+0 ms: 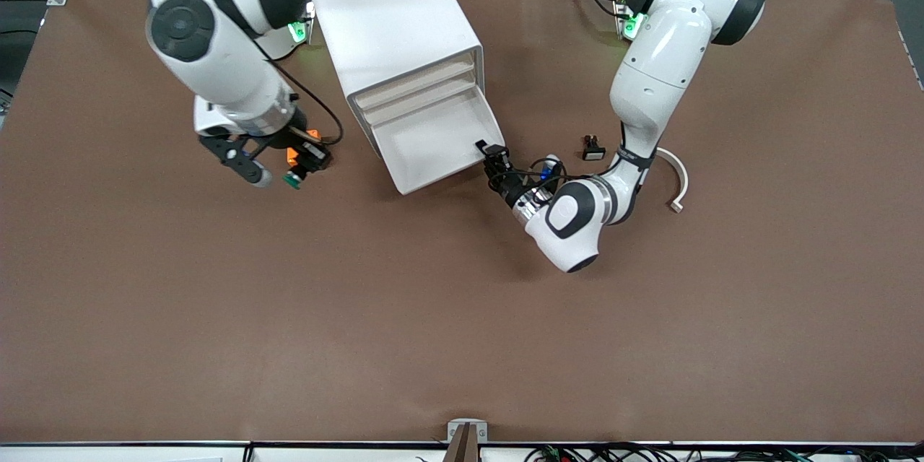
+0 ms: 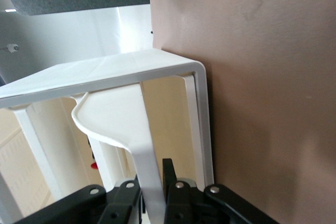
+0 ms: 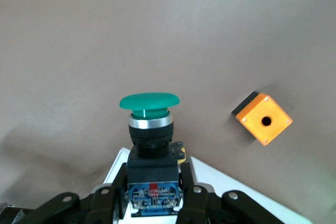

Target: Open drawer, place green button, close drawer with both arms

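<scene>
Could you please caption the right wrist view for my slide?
Right gripper holds the green-capped button above the brown table, orange box nearby.

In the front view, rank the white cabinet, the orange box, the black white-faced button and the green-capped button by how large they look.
1. White cabinet, by far the largest.
2. Black white-faced button.
3. Green-capped button, held in the right gripper, and orange box: both partly hidden by the gripper, so unranked.

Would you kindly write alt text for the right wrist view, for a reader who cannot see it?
The right gripper holds the button by its black-blue body, its round green cap pointing up in the picture, above the brown table. An orange box with a hole in its face lies on the table nearby, apart from the button.
</scene>
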You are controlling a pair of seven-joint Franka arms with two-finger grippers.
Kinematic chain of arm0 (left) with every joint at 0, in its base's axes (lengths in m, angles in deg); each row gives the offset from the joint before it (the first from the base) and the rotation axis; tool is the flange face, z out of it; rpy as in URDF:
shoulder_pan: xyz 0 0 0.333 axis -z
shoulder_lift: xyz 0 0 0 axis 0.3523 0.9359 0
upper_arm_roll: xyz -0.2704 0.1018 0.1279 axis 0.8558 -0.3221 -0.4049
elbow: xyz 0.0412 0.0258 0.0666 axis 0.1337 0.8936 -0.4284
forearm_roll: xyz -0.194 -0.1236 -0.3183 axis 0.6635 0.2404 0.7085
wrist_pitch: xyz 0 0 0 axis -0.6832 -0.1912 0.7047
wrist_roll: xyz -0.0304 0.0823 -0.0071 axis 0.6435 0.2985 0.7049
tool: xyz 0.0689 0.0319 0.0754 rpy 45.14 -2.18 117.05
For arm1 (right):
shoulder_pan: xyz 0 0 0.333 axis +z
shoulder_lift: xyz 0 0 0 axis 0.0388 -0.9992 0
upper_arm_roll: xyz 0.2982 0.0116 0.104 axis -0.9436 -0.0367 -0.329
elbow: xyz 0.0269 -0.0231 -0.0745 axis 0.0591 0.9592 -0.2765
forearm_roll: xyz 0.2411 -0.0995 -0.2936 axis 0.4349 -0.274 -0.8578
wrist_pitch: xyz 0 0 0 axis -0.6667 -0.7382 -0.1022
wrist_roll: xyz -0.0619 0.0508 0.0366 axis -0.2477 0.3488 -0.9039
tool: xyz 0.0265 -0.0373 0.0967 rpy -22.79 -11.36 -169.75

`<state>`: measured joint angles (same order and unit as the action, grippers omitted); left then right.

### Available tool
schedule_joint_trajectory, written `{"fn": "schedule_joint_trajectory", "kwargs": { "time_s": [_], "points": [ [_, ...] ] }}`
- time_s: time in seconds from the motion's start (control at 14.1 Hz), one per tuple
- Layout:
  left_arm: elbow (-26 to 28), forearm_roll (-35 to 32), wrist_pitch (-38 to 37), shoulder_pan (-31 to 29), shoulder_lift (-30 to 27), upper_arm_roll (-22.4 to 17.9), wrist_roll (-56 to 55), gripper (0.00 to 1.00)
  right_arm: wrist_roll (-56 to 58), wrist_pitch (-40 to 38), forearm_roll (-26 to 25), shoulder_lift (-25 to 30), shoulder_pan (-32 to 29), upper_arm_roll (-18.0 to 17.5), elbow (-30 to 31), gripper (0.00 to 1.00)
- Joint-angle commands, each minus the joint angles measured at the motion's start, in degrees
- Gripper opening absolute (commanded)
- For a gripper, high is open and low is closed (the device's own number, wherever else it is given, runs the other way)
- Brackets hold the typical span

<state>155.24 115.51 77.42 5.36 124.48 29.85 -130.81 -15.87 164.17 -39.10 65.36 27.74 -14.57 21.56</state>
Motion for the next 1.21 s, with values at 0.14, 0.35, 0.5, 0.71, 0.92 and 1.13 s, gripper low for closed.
{"fn": "schedule_joint_trajectory", "kwargs": {
  "time_s": [0.14, 0.35, 0.5, 0.71, 0.92, 1.13],
  "points": [
    [0.1, 0.7, 0.3, -0.3, -0.7, -0.3, 0.5, 0.26, -12.1, 5.4, 0.6, -4.3, 6.8, 0.6, 0.1, 0.0],
    [0.0, 0.5, 0.4, -0.3, -0.7, -0.6, 1.1, 1.0, -19.0, 8.0, 0.5, -6.9, 11.4, 0.6, 0.0, 0.0],
    [0.0, 0.4, 0.4, -0.3, -0.7, -0.6, 1.7, 1.0, -22.1, 9.1, 0.4, -8.6, 15.0, 0.6, 0.0, 0.0],
    [-0.1, 0.4, 0.4, -0.6, -1.2, -0.8, 7.5, 1.0, -26.2, 12.4, 0.4, -10.6, 18.7, 0.6, 0.1, 0.0],
    [-3.8, -0.2, 0.5, -1.2, -1.6, -3.0, 18.2, 1.0, -30.0, 18.2, 0.4, -12.6, 21.7, 0.6, 1.7, 0.0],
    [-4.6, -0.3, 0.6, -1.2, -1.9, -7.3, 29.0, 1.0, -30.1, 20.8, 0.5, -14.1, 23.5, 0.5, 3.4, 0.0]
  ]
}}
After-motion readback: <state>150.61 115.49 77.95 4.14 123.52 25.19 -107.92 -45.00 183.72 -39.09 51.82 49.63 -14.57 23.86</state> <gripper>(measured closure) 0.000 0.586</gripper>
